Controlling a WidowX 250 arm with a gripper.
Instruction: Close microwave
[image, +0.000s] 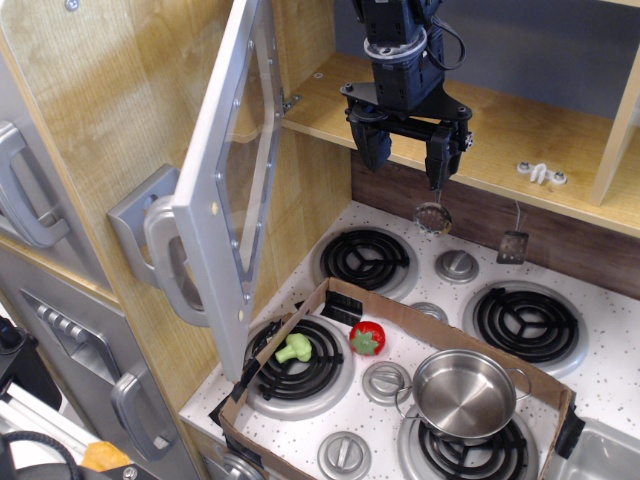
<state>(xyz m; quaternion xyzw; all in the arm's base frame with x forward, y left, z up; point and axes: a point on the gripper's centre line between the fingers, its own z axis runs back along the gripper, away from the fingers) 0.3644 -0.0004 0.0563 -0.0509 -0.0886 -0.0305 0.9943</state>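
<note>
Above the stove (440, 290), the arm hangs vertical, its tool (408, 148) seemingly open and empty, beside the microwave (232, 180) door.

Toy stovetop (600, 370), white speckled, four black coil burners. Cardboard tray (395, 312) lying across it. Inside the tray: green broccoli (293, 348) on front-left burner (298, 362), red strawberry (367, 338) just beside it, steel pot (465, 393) on front-right burner. Small strainer (433, 215) and spatula (513, 245) hang on the brown backsplash. White hook (538, 174) on wood shelf.
</note>
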